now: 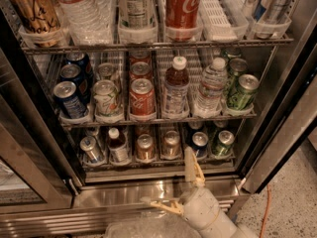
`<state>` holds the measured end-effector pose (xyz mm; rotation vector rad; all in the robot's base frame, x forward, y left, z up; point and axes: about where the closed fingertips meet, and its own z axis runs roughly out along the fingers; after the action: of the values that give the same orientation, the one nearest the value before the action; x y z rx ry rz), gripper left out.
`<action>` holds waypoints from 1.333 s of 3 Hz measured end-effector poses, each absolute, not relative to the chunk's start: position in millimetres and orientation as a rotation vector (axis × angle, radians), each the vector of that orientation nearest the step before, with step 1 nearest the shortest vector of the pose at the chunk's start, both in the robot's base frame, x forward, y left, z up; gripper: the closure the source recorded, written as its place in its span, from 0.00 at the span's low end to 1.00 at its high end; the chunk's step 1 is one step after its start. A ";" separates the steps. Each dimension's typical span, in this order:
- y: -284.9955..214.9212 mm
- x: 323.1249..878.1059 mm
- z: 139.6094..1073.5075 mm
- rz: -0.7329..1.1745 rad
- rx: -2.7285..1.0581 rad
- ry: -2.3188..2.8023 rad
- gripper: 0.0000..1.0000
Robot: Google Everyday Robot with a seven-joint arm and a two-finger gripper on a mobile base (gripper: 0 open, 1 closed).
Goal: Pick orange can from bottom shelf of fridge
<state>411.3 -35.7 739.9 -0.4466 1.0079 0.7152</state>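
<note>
The fridge (124,195) stands open, its racks full of drinks. On the bottom shelf (148,163), low and dim, a row of small cans sits in clear lane trays. The orange can (171,144) stands upright in a middle lane, silver top showing. A like-coloured can (145,148) is just to its left, and a dark can (200,142) is just to its right. Further left are a brown bottle (117,145) with a white cap and a silver can (91,148). A green can (223,142) ends the row on the right.

The gripper (166,176) comes in from the lower right on a white arm, in front of the steel sill below the shelf. Its fingers (194,166) are spread wide and hold nothing. One points up, its tip at the shelf's front edge between the orange can's lane and the dark can's, apart from the orange can. The other points left over the sill. An orange cable (265,207) runs over the speckled floor at right.
</note>
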 end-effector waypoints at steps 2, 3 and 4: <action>-26.0 419.3 688.5 0.711 -0.478 1.388 0.00; -31.5 427.0 675.3 0.656 -0.493 1.478 0.00; -34.5 452.4 657.7 0.651 -0.423 1.510 0.00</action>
<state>452.4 -34.5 657.7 -0.4234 1.5100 0.6511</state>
